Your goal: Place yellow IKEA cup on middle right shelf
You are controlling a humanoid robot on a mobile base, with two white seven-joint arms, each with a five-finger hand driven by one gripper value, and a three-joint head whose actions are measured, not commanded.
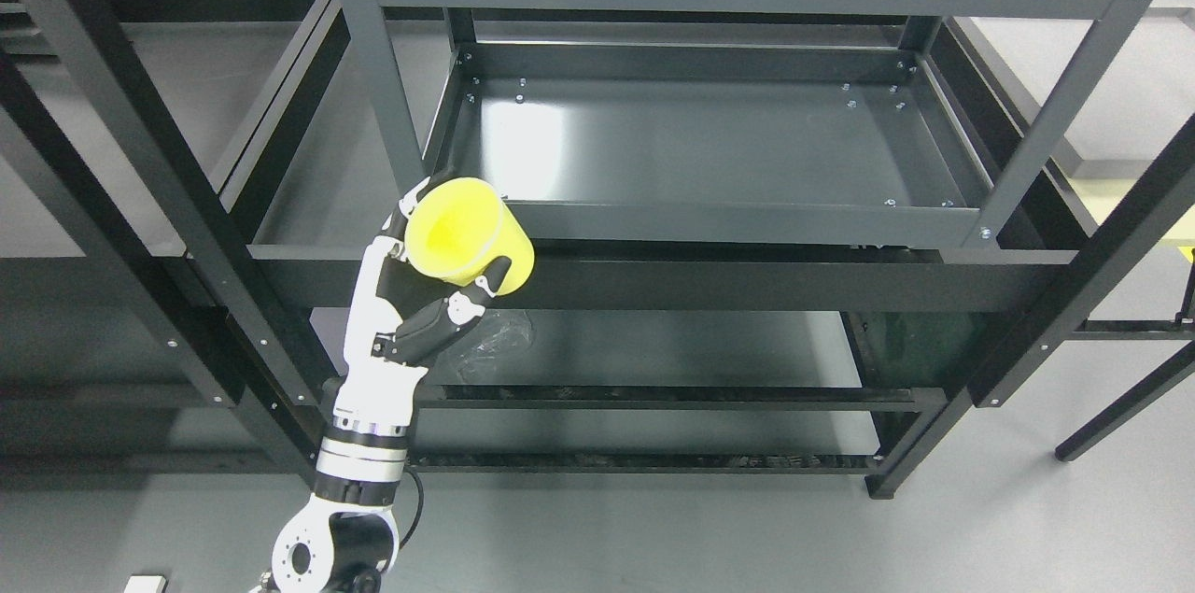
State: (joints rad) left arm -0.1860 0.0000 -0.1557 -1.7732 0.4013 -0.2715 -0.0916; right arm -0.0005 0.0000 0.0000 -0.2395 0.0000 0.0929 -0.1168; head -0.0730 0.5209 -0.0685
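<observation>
At the front left corner of the middle shelf (pixel 709 221), the left hand (pixel 420 294) grips the yellow cup (pixel 467 243), tilted, just outside its front rim.

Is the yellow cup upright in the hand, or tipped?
Tipped. The yellow cup lies tilted in the left hand, its open mouth facing up-left toward the camera, inside visible and empty. It is not yet on the shelf.

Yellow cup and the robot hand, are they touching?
Touching. The head view shows the left robot hand wrapped around the yellow cup, one finger pressed against its side.
</observation>
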